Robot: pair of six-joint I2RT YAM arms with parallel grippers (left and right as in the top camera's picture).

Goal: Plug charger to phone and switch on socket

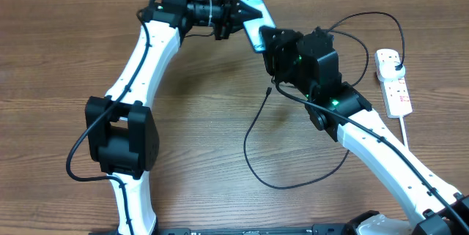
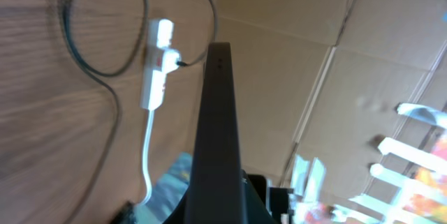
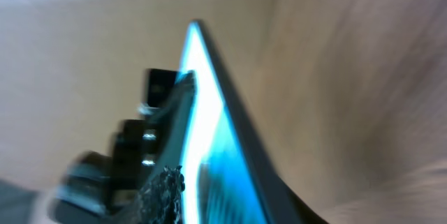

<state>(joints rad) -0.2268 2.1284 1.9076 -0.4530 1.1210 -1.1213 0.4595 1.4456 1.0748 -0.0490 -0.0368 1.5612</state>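
Overhead view of a wooden table (image 1: 212, 110) with two arms meeting at its far centre. The phone (image 1: 253, 24) is raised off the table between them, with its light blue-teal screen showing in the gap.

The left gripper (image 1: 229, 17) sits at the phone's far-left end. In the left wrist view the phone (image 2: 219, 112) appears edge-on as a dark slab rising from the bottom centre of the frame. This is consistent with the fingers being clamped on it.

The right gripper (image 1: 272, 45) covers the phone's near-right end. In the blurred right wrist view a textured pad (image 3: 164, 189) lies against the bright screen (image 3: 206, 133). The opposite finger is hidden, so whether this pincer is pinching or merely touching cannot be told.

The socket (image 1: 396, 92) lies flat near the right edge of the table, well apart from the phone, and shows small red markings. Its white cord (image 1: 405, 129) trails toward the near side.

The charger (image 1: 253, 154) has its white plug (image 1: 396, 64) seated in the far end of the socket. From there the thin cable arcs to the left along the far side. A second loop lies on the table near the centre. The connector tip (image 1: 271, 87) rests just nearside of the right gripper, apart from the phone.
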